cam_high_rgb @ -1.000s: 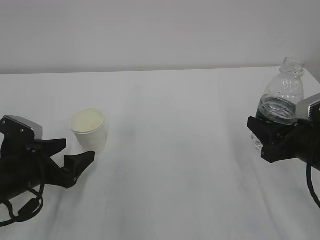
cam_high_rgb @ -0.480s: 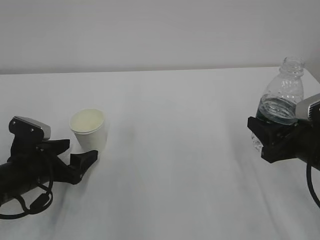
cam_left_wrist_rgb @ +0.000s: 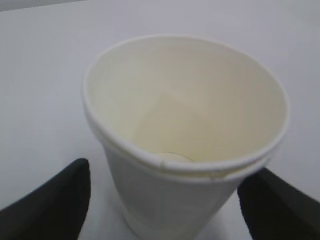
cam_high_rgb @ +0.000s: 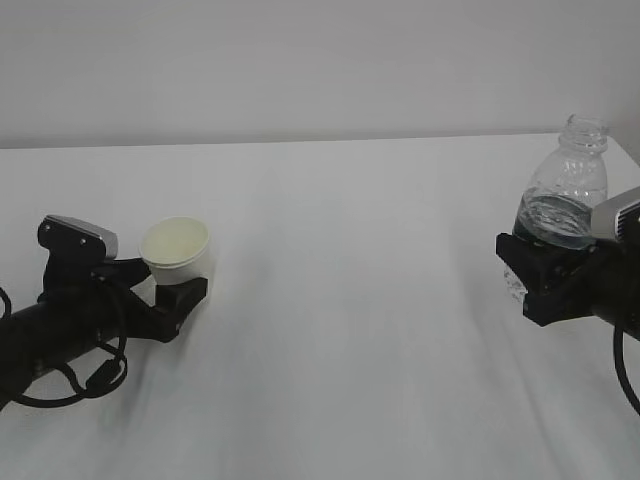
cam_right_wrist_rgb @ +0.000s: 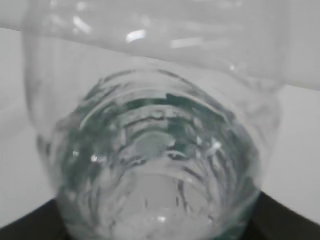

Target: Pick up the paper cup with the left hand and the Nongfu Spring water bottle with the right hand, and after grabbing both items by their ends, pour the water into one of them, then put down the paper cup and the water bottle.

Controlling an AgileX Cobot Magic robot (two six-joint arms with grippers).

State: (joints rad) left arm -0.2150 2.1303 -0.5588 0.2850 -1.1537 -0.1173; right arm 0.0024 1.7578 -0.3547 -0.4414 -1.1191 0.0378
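Here no label writing reads. The paper cup (cam_left_wrist_rgb: 185,135) stands between the left hand's (cam_high_rgb: 168,284) spread jaws, clear of both. The right hand (cam_high_rgb: 535,280) is clamped on the Nongfu Spring water bottle (cam_high_rgb: 562,205).

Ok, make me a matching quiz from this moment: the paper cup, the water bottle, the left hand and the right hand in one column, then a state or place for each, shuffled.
Column one:
1. paper cup
2. water bottle
3. left hand
4. right hand

Column two:
A. clamped around a clear ribbed body
B. open, one finger on each side of the white cup
C. uncapped, partly filled with clear liquid
D. upright on the table, nothing inside

Pairs: 1-D, 2-C, 3-B, 4-A
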